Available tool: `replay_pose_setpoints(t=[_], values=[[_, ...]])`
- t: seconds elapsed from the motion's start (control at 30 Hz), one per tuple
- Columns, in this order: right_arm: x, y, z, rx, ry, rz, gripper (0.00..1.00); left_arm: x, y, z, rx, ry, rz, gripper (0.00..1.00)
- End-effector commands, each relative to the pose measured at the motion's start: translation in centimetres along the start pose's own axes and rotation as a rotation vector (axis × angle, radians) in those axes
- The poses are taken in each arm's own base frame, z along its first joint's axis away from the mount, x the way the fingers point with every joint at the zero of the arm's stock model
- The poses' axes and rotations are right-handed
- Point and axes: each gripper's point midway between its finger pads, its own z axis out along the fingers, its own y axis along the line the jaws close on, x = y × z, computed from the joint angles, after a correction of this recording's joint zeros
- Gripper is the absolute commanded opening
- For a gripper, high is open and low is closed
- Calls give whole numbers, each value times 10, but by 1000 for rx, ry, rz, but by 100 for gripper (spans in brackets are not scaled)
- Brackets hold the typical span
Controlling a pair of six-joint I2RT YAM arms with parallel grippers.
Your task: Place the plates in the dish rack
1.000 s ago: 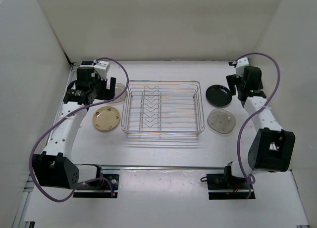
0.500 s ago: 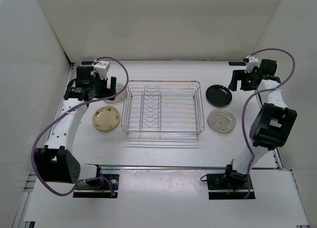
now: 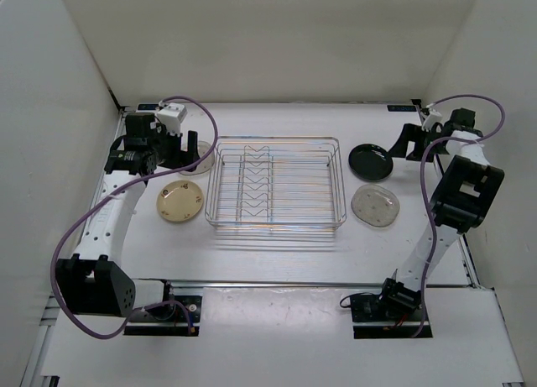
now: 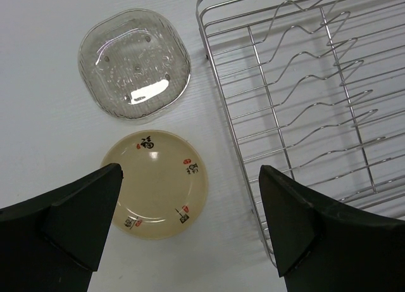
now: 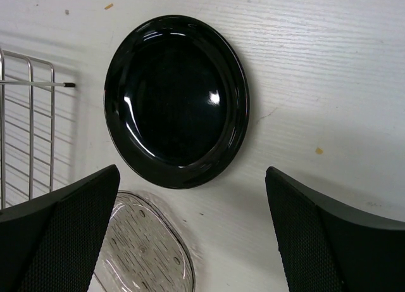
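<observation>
The dish rack (image 3: 277,184), a silver wire basket with V-shaped dividers, stands mid-table with nothing in it. Left of it lie a cream-yellow plate (image 3: 179,202) and a clear plate (image 3: 200,155). My left gripper (image 3: 183,156) hovers open above them; its wrist view shows the cream plate (image 4: 155,183) between the spread fingers, the clear plate (image 4: 134,64) beyond and the rack (image 4: 316,102) to the right. The black plate (image 3: 370,161) and a translucent greyish plate (image 3: 375,206) lie right of the rack. My right gripper (image 3: 403,143) hangs open beside the black plate (image 5: 177,101), which is ahead of its fingers.
White walls enclose the table on three sides. The right arm's elbow (image 3: 466,190) stands high near the right wall. A purple cable (image 3: 84,227) loops off each arm. The rack's near corner (image 5: 28,127) and the greyish plate (image 5: 144,251) show in the right wrist view.
The right arm has swung its elbow up and out toward the right wall, its gripper staying by the black plate's right side. The left arm has barely shifted.
</observation>
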Motion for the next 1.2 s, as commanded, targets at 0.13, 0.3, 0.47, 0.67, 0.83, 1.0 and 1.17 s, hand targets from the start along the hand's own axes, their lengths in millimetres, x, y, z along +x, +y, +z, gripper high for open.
replay_pose_setpoints(t=[0.13,0.3,0.47,0.67,0.83,1.0,1.17], values=[[-1,-9,4,-35,-5,7,96,-8,-11,-12,48,-46,-4,100],[4,-23,14,-34,5,26,95,-10,-13,-15,56,-56,-2,100],[4,-31,18,-38,-1,44,92,-6,-13,-14,57,-47,-4,100],[6,-36,27,-48,2,59,88,-6,-13,-14,57,-47,-4,100],[5,-39,31,-48,3,71,86,-6,-13,-14,56,-47,5,100],[3,-42,34,-57,1,80,83,-6,-13,-14,56,-47,5,100],[3,-46,40,-58,3,102,76,-6,-14,-14,66,-48,5,100]])
